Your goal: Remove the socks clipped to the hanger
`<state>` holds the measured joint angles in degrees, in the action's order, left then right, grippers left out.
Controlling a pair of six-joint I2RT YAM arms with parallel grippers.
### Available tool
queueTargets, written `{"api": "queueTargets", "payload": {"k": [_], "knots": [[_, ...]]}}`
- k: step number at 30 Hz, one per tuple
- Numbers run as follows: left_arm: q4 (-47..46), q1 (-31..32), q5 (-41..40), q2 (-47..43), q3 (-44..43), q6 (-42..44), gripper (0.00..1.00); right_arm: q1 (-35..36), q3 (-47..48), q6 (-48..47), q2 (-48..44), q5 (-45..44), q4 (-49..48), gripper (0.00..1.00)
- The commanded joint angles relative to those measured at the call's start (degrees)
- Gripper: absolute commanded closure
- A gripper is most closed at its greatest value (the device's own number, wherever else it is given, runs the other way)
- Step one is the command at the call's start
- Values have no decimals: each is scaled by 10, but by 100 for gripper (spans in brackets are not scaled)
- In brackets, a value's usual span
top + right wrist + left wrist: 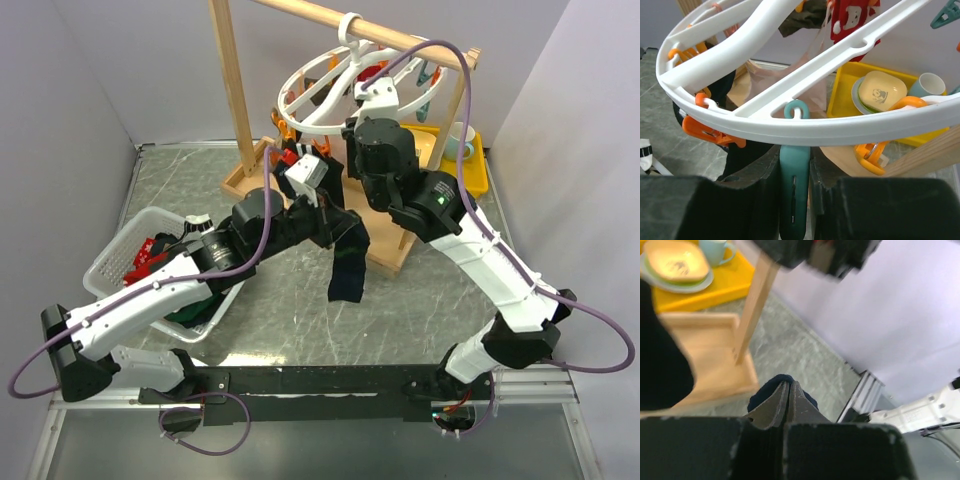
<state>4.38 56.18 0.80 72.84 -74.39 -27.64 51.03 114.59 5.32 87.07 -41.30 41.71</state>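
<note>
Up at the top centre of the overhead view, hung tilted from the wooden rack (pixel 228 90): the white hanger (pixel 300 95). Mid-frame, pinched in the nearly closed left jaws: a navy sock (pixel 347 270), dangling above the tabletop (pixel 300 310). Just under the hanger's ring, squeezed narrowly between the right jaws: a teal clip (pixel 794 200). At the top of the right wrist view, clipped on: a red sock (pixel 852 20). At left, in a white basket (pixel 105 262): more socks (pixel 150 250).
</note>
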Motion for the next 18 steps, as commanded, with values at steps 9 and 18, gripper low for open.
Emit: {"api": "queueTargets", "payload": {"k": [9, 18], "knots": [[228, -4, -219, -133, 27, 22, 99, -3, -94, 20, -73, 8, -42, 26], [412, -52, -424, -226, -18, 1, 99, -7, -174, 50, -153, 58, -57, 18]]}}
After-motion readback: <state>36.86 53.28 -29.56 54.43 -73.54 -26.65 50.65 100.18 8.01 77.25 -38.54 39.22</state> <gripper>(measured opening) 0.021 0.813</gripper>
